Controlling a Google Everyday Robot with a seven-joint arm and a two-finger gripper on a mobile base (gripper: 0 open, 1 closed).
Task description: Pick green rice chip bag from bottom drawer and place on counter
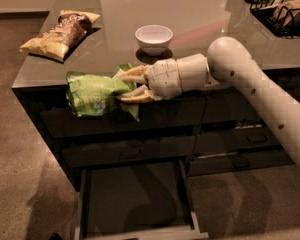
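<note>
Claw [122, 87] status from my end: its two tan, tapered fingers [132, 74] are pinching the right end of the green rice chip bag [92, 94], one finger above and one below. The bag sticks out to the left of the claw, a crinkled, shiny bright-green pouch with white patches and a loose flap hanging under the lower finger. It is held level with the front edge of the worktop [55, 69]; I cannot tell whether it touches that edge.

Behind the claw runs a ribbed, pale wrist, then my smooth, rounded off-white arm [270, 99] sloping away to the lower right. The worktop is a glossy grey-beige slab with a soft sheen.

Just beyond the claw, on the slab, stands a small round white bowl [153, 36]. Well to the claw's far left lies a wrinkled yellow-and-brown chip bag [60, 34]. Far off to the right, at the back corner, I see a black wire basket [282, 9].

Directly below the claw, the bottom drawer [135, 199] stands pulled out: a deep dark-grey box with a pale metal rim and a flat dark floor. Between it and the claw are shallower dark drawer fronts [130, 151], closed.
</note>
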